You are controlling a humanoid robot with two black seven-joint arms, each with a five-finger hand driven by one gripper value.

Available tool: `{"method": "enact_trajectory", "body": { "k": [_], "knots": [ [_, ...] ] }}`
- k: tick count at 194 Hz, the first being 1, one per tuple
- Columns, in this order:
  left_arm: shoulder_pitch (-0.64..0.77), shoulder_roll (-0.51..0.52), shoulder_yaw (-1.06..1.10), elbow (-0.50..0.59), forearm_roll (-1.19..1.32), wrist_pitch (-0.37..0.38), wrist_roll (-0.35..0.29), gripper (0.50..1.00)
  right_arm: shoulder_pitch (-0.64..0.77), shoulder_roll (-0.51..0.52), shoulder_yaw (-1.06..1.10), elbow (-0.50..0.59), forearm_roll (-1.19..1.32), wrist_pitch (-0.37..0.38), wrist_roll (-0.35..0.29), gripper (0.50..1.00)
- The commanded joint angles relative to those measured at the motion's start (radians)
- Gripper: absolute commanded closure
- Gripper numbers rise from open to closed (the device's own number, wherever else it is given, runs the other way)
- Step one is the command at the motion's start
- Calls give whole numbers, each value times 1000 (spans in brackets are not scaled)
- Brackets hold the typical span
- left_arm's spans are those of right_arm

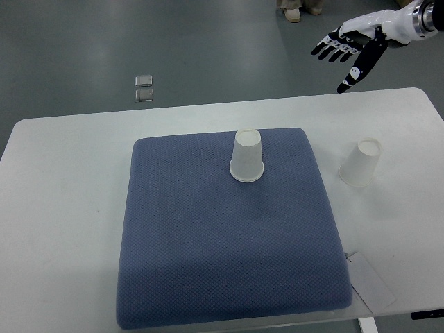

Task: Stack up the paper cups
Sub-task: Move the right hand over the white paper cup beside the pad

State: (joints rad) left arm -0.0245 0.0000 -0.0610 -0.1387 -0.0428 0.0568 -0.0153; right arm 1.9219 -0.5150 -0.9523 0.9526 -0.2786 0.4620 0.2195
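Right hand (345, 50), fingers spread wide & empty, hangs past table (62, 173) far edge; right cup (361, 163) stands inverted nearer, slightly right; pad cup (248, 156) further left.

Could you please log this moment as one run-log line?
right robot hand: open, raised, empty | cup on cushion: upside down | cup on table: upside down | stacked: no

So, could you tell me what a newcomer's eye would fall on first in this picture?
Most likely the big blue cushion covering the middle of the white table, with an upside-down paper cup standing near its far edge. A second upside-down cup sits on the bare table to the right of the cushion. The right hand hangs above the table's far right corner, fingers spread and holding nothing.
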Motion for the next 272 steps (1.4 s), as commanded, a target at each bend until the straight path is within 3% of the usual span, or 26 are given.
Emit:
{"method": "enact_trajectory", "body": {
  "k": [1,46,72,127,177,215,241,272],
  "knots": [
    [0,0,0,1,0,0,0,500,121,53,-121,69,-48,32,-29,583],
    [0,0,1,1,0,0,0,500,365,141,-290,282,-89,147,-104,585],
    [0,0,0,1,0,0,0,500,463,142,-306,373,-94,149,-121,585],
    [0,0,0,1,0,0,0,500,565,125,-399,457,-100,149,-206,585],
    [0,0,0,1,0,0,0,500,635,85,-410,514,-102,149,-207,585],
    [0,0,0,1,0,0,0,500,588,90,-404,512,-102,149,-206,585],
    [0,0,0,1,0,0,0,500,437,102,-401,488,-102,-49,-210,587],
    [0,0,0,1,0,0,0,500,266,125,-398,443,-102,-229,-243,587]
  ]
}}
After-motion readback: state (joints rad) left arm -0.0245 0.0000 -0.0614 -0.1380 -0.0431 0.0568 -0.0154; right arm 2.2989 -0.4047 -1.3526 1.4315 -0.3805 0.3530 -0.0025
